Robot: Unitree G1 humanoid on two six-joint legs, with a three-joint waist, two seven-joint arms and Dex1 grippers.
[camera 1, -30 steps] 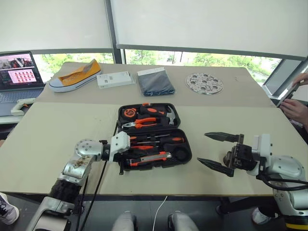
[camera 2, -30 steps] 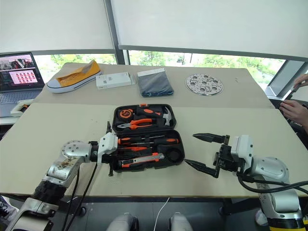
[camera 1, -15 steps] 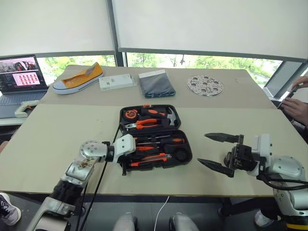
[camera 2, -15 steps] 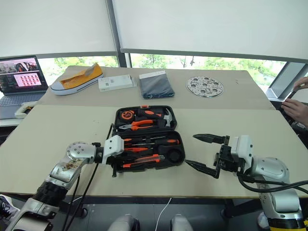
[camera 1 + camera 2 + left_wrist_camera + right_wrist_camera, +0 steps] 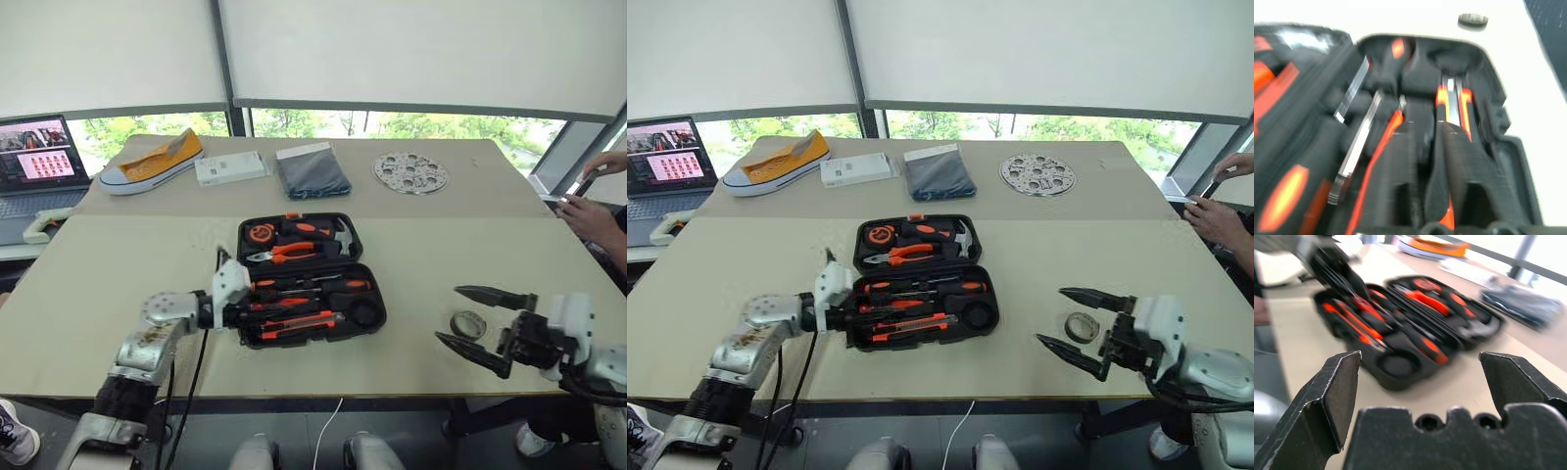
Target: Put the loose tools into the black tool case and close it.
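- Tool case [image 5: 367, 311] lies open near the tabletop's front edge, about mid-width, with screwdrivers [image 5: 313, 285] and a utility knife [image 5: 302, 324] in its near half.
- Right gripper [image 5: 482, 323] reaches level over the front right part of the tabletop, fingers spread wide and holding nothing; the grey tape ring [image 5: 468, 323] lies between them.
- Left gripper [image 5: 844, 305] points slanting down into the case's left end, its forearm low over the tabletop; I cannot tell whether its fingers are parted.

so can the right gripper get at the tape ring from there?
Probably yes. The tape ring lies alone on bare table, beside the open right gripper, between its spread fingers as seen from the head. Nothing blocks it; the case sits off to the side.
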